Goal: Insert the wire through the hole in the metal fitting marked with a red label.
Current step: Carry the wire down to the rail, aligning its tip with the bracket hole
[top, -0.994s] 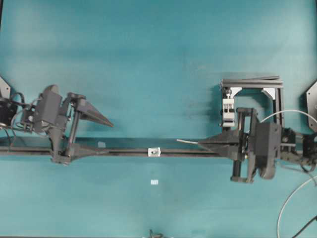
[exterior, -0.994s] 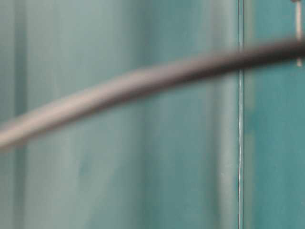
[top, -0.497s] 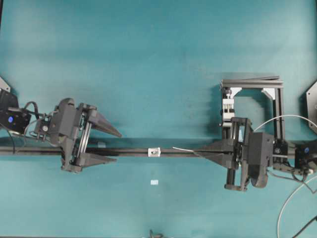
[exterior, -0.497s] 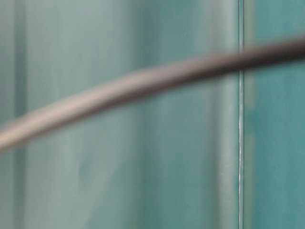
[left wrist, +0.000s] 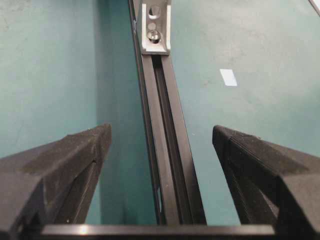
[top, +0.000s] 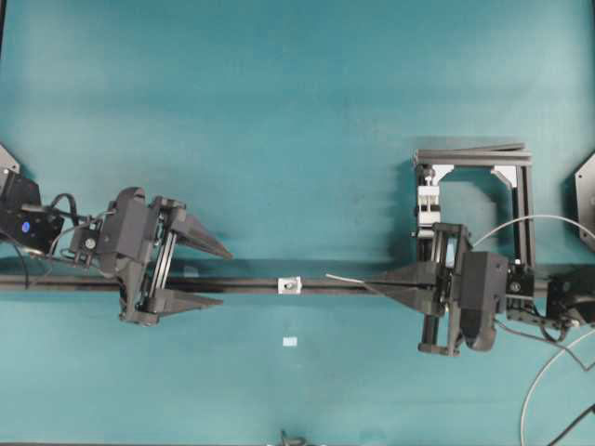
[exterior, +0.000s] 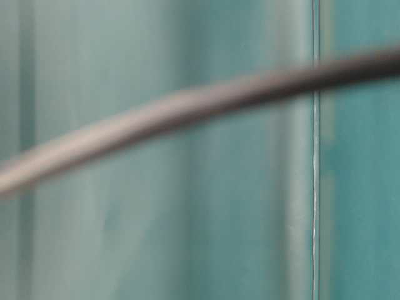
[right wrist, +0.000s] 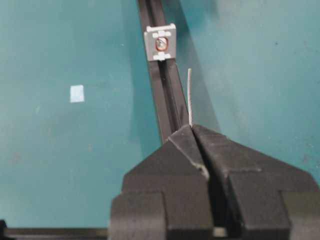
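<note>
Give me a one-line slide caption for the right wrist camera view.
Right gripper shut on the wire, its free end short of the metal fitting on the black rail.

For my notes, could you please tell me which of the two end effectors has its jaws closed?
The right end effector: its jaws are shut on the thin silvery-grey wire, while the left end effector stands wide open.
</note>
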Robot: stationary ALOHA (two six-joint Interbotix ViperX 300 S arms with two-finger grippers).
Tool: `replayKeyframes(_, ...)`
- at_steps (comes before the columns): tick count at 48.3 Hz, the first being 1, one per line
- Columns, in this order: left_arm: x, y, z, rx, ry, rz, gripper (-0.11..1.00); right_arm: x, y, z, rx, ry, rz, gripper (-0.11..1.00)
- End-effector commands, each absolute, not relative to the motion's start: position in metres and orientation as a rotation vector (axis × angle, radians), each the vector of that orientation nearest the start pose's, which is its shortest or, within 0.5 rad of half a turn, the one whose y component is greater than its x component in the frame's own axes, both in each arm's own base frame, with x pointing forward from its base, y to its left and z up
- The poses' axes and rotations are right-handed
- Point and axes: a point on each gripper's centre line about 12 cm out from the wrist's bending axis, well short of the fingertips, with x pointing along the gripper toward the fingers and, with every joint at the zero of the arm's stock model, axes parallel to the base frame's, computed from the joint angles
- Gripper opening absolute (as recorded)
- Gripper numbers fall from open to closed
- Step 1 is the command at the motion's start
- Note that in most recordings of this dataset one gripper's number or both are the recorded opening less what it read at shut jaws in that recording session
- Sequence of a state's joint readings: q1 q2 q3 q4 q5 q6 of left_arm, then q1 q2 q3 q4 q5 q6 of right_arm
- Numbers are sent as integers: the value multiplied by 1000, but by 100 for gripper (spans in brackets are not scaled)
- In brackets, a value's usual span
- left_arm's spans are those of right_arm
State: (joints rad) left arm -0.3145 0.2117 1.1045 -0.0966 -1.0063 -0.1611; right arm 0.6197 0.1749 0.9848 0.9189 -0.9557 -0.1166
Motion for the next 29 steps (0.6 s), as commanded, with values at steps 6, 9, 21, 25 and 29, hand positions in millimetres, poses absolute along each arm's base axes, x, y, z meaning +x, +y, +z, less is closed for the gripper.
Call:
replayKeyframes(6, 300, -88, 90, -154, 298, -203, 79, 300, 122, 102, 243, 296, -155, -1)
replayKeyframes(9, 300, -88, 90, -154, 300, -203, 79, 300, 124, 101, 234, 295, -142, -1)
replayKeyframes(21, 301, -88, 90, -155, 298, -201, 79, 300, 126, 101, 211, 289, -109, -1)
replayKeyframes(25, 301, -88, 91, -155, 297, -202, 79, 300, 126, 101, 211, 290, -109, -1)
replayKeyframes(29, 301, -89, 91, -156, 294, -202, 79, 300, 126, 101, 210, 290, -108, -1)
